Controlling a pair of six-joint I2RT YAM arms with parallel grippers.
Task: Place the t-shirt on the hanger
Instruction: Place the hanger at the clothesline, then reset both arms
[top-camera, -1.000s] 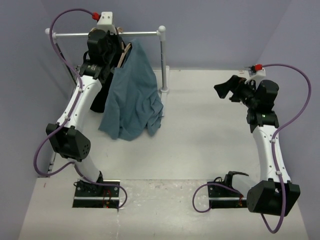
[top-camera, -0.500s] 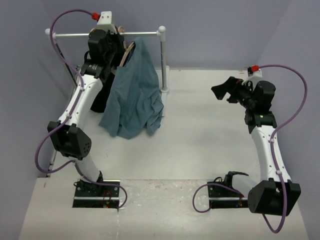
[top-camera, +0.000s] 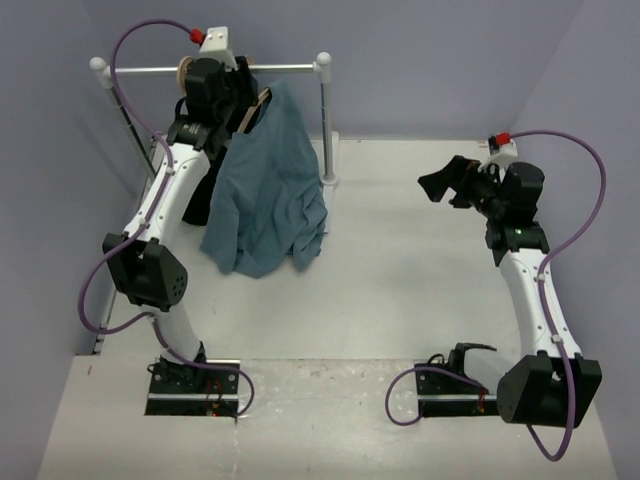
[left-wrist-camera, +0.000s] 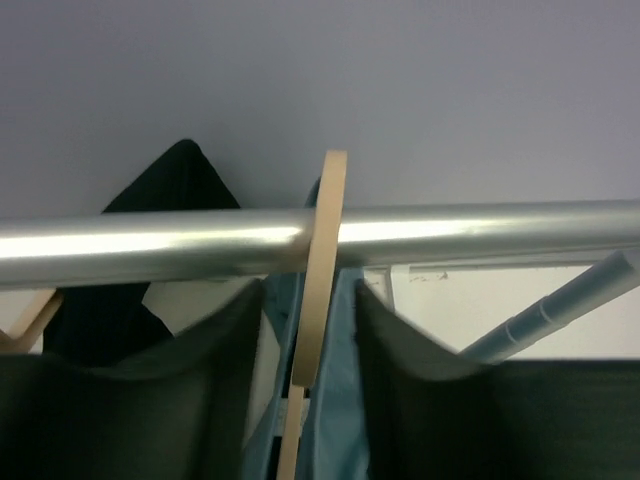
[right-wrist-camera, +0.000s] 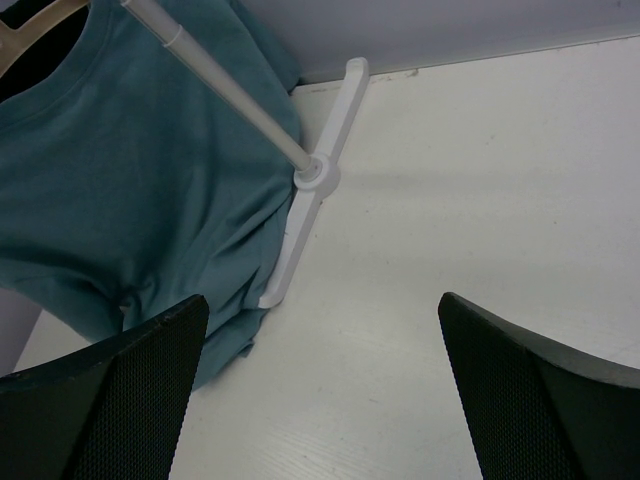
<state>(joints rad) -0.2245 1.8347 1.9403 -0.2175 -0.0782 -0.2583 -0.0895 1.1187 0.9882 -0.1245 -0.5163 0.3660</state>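
The slate-blue t-shirt hangs on the pale wooden hanger, whose hook is looped over the metal rail. My left gripper is up at the rail. In the left wrist view its dark fingers stand apart on either side of the hook, with blue cloth between them; the left gripper is open. My right gripper hovers wide open over the table at the right, holding nothing. The right wrist view shows the t-shirt draped down beside the rack's post.
A black garment hangs on the same rail left of the t-shirt, also in the left wrist view, with a bit of its wooden hanger. The rack's post and white foot stand on the white table.
My left gripper's jaws have parted from the hanger hook, and the left arm has lowered slightly. The right gripper drifted a little left.
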